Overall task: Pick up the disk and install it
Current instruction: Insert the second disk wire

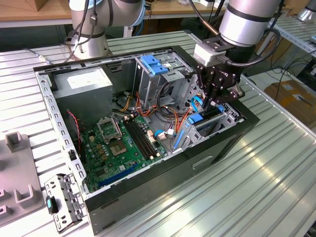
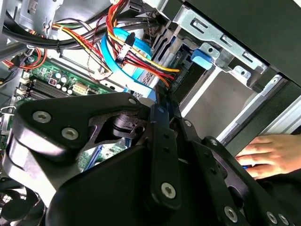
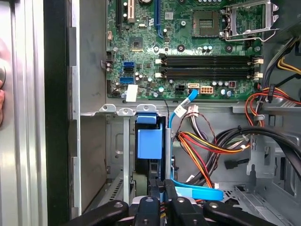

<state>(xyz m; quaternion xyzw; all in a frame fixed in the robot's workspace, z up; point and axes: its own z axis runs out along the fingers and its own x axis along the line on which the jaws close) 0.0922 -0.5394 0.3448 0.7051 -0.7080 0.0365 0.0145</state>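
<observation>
Ribbed metal workbench point(image 1: 276, 163), open computer case point(image 1: 64, 148).
Gripper point(image 1: 217, 101) clamps the disk point(image 3: 149, 143), edge-down in the drive bay directly beneath it.

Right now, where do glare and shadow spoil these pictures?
In the exterior view, strong glare streaks the ribbed metal table. In the second wrist view, the claw is a dark mass in front, and the area behind the cables is washed out white. In the first wrist view, the motherboard is evenly lit and the case wall is nearly black.

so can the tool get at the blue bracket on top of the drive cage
Probably yes: the blue bracket lies uncovered atop the drive cage, nothing above it, and the tool is close by.
</observation>
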